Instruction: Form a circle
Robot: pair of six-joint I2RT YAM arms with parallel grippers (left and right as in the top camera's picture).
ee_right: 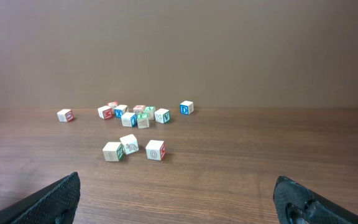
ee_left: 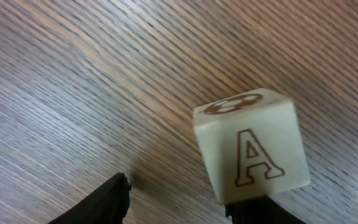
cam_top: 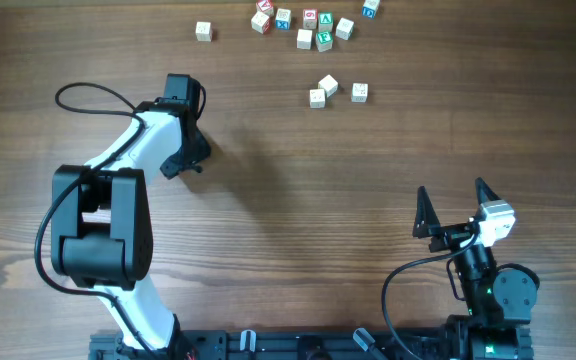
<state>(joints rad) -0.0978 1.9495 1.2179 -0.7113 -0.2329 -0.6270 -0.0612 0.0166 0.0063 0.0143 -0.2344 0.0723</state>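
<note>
While three cubes [cam_top: 328, 86] huddle, loose blocks [cam_top: 305, 39] beyond.

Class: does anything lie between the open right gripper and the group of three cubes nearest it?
Nothing visible does. Only bare wooden table lies between the right gripper and the three cubes. The other blocks sit beyond them.

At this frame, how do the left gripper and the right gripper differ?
The left gripper has an A cube in front of one finger, a gap at the other; the right gripper has nothing between its fingers. The left gripper faces down close to the table; the right gripper looks level across it at the scattered cubes. Both are black-fingered and open.
</note>
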